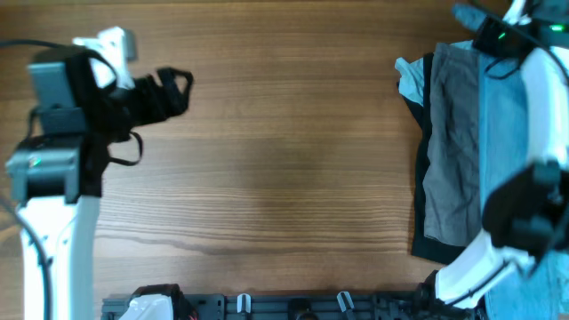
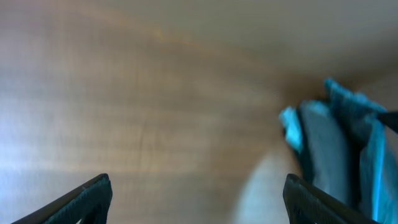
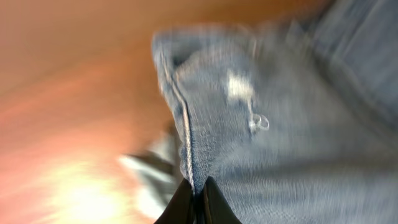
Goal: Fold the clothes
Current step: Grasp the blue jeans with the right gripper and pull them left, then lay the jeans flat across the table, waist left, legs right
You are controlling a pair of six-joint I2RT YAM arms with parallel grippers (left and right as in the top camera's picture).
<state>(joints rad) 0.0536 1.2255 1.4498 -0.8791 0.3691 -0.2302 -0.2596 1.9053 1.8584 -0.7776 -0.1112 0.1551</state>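
This looks like a robotics lab bench, not anyone's home. A bare wood-grain table [image 1: 284,160] fills the view. A white-and-black robot arm [image 1: 53,240] is mounted at 9 o'clock, and a second arm [image 1: 544,98] reaches in at 3 to 4 o'clock. A small green status light [image 1: 500,36] glows at 1 o'clock. A black mounting rail [image 1: 267,307] with metal clips runs along the 6 o'clock edge. The only homely thing is the clothes [image 1: 453,151], heaped at 3 o'clock.
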